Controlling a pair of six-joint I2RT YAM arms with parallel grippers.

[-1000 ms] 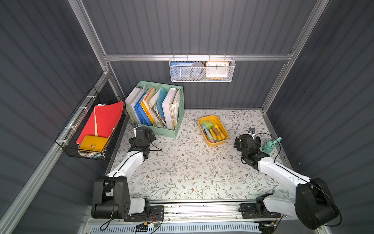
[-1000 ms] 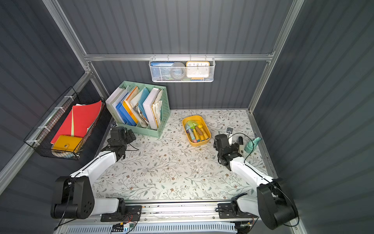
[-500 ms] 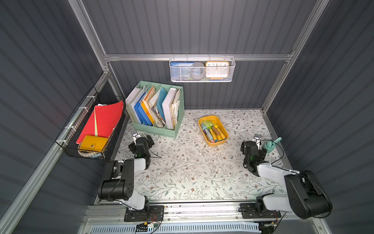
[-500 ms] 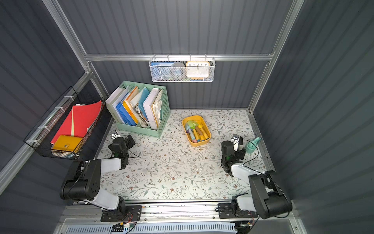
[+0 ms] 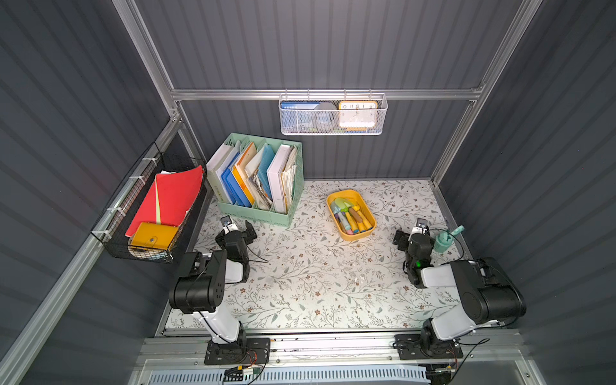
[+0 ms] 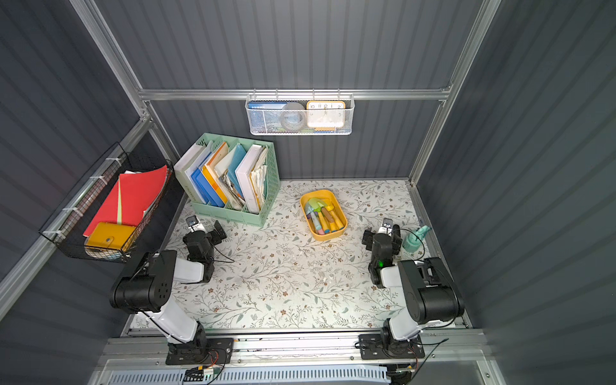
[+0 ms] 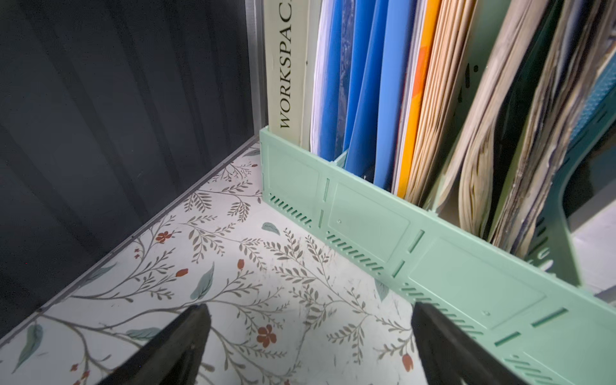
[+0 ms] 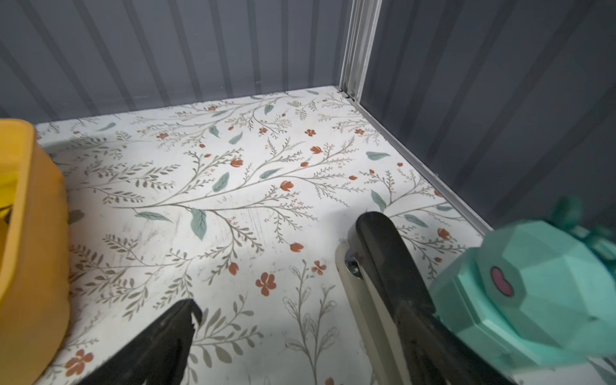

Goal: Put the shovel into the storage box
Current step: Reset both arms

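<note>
So the shovel lies in the box already, left tool and right tool both spread wide, empty.

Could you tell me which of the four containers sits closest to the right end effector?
The shallow yellow storage box; the green organiser, white basket and black basket are all farther off.

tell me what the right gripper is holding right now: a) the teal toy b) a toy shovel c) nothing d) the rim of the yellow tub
c: in the right wrist view the right gripper has its jaws wide apart with the floral mat and part of an ungripped stapler in view between them, and the teal toy sits outside them.
</note>
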